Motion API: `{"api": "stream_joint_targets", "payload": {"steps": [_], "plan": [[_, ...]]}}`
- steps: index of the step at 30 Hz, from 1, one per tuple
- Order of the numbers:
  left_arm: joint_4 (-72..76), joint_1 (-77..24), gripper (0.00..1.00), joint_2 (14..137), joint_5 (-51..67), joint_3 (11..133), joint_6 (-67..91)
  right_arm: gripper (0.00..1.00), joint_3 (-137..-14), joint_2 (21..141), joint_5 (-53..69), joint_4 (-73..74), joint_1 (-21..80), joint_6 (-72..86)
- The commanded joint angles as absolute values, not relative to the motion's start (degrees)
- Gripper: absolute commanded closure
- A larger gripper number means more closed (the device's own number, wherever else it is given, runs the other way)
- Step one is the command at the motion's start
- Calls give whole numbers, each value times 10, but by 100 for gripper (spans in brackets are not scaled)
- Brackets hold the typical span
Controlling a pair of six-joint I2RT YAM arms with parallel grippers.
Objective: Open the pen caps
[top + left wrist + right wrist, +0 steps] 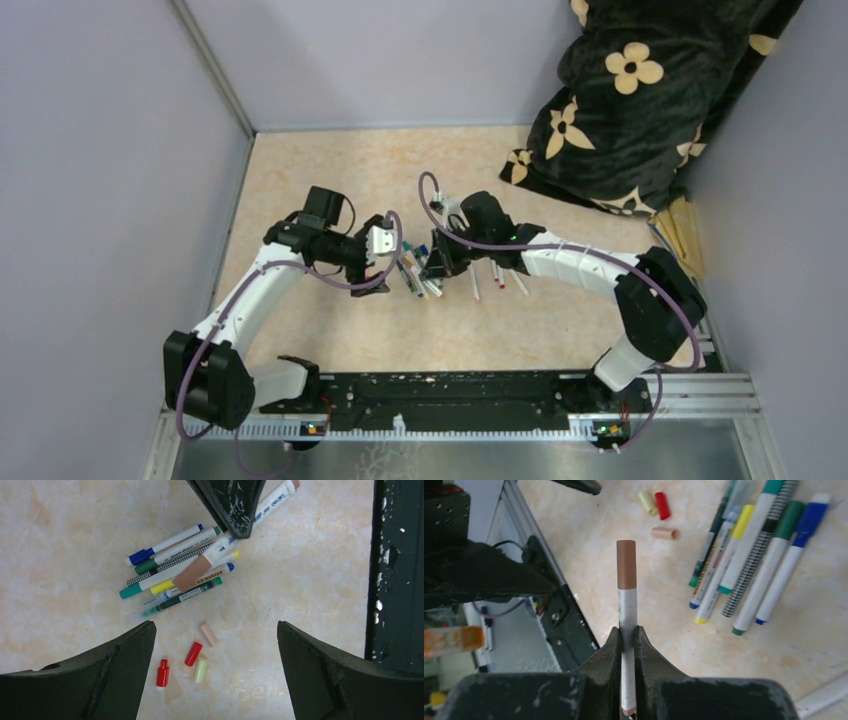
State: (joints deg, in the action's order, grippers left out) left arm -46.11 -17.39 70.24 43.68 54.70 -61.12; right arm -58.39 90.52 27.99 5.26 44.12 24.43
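Observation:
My right gripper point(627, 630) is shut on a white pen barrel point(627, 605) whose brown cap point(626, 564) is on and points away from the fingers. The same pen shows in the left wrist view point(192, 573), held above a pile of capped pens point(170, 575). My left gripper point(215, 629) is open and empty above loose caps on the table: a pink cap point(208, 634), a red cap point(193, 653), a pale green cap point(201, 669) and a red necked piece point(162, 673). In the top view the left gripper point(385, 250) and the right gripper point(437, 262) are close together.
Four thin pens point(497, 280) lie to the right of the pile point(420, 280), under the right arm. A black flowered blanket point(640, 100) fills the far right corner. The black mounting rail point(450, 400) runs along the near edge. Walls close in on the left and at the back.

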Motion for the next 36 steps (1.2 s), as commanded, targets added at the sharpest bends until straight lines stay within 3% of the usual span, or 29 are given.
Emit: {"api": "stream_joint_targets", "payload": {"steps": [1, 6, 12, 21, 24, 27, 36], "plan": [[-445, -200, 4, 697, 405, 548, -671, 100, -619, 937, 424, 27, 443, 267], [-450, -226, 6, 686, 398, 530, -706, 100, -633, 964, 471, 8, 442, 288], [-454, -252, 21, 675, 387, 511, -719, 100, -637, 986, 508, -44, 443, 325], [-455, -270, 61, 676, 348, 503, -731, 100, -643, 1002, 521, -51, 443, 335], [-447, -276, 74, 677, 334, 503, -729, 81, -638, 1003, 522, -61, 443, 340], [-440, -276, 81, 674, 331, 506, -725, 72, -628, 1005, 525, -80, 447, 348], [-434, -278, 89, 682, 321, 521, -715, 72, -608, 1017, 538, -125, 452, 378]]}}
